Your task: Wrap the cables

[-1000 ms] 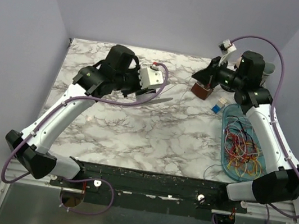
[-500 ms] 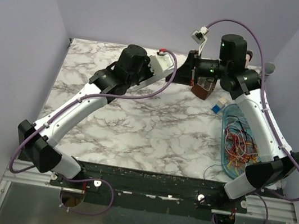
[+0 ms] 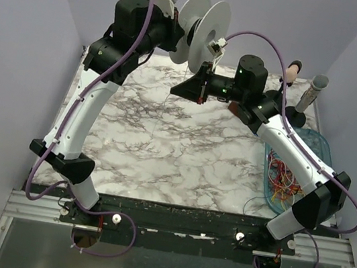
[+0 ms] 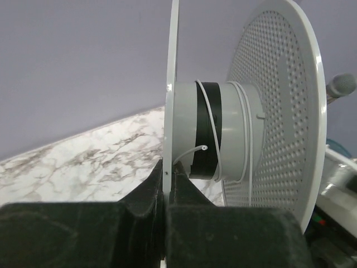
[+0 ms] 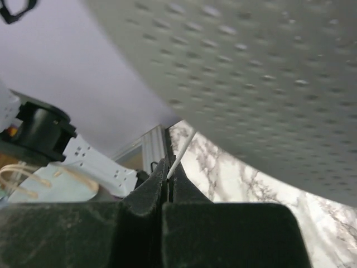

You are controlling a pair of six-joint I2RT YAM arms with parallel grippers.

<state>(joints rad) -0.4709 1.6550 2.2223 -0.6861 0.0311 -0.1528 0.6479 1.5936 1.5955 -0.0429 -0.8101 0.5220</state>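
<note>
Overhead: left hand holds a white spool high over the tabletop; coloured cables lie in the blue tray, far right.
Left wrist: hand clamped on the spool's rim.
Right wrist: right hand pinches a white wire under the spool.

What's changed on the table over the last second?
The left gripper rose up and back and holds a white spool aloft by its flange. The right gripper swung left toward the spool, pinching a thin white wire. The coloured cables stayed in the blue tray.
</note>
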